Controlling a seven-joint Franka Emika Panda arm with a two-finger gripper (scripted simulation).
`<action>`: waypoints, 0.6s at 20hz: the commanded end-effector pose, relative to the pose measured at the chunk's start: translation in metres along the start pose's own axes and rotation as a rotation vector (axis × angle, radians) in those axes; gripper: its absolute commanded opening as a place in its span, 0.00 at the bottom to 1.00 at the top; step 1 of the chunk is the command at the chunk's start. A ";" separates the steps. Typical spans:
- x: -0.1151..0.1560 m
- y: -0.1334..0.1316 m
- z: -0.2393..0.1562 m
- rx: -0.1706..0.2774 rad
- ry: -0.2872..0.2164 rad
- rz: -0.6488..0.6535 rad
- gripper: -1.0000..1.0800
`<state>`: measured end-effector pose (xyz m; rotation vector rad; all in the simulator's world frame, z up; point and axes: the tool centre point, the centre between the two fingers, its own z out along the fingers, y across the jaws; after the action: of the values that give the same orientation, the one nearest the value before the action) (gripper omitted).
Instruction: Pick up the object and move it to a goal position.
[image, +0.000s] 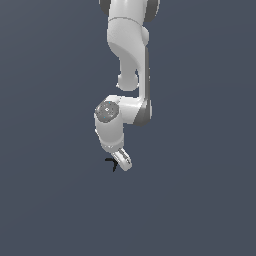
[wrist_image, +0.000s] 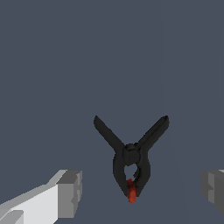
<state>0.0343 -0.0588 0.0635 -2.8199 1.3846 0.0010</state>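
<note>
The object (wrist_image: 130, 157) is a small black clamp with two splayed prongs and a red tip, lying on the dark grey floor. In the wrist view it sits between the two grey fingertips, one pad (wrist_image: 70, 193) on one side and the other at the frame edge, with wide gaps on both sides. My gripper (wrist_image: 141, 192) is open and touches nothing. In the exterior view the object (image: 112, 163) is a tiny black mark just to the exterior view's left of the white gripper (image: 122, 161), which hangs low over the floor.
The white arm (image: 127, 60) reaches down from the upper edge of the exterior view. Around it lies only plain dark grey floor (image: 200, 200).
</note>
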 end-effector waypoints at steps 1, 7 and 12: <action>0.000 0.000 0.003 0.000 0.000 0.000 0.96; 0.000 0.001 0.030 0.000 0.000 0.004 0.96; 0.000 0.001 0.048 0.000 0.000 0.005 0.96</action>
<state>0.0329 -0.0592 0.0192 -2.8171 1.3919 0.0027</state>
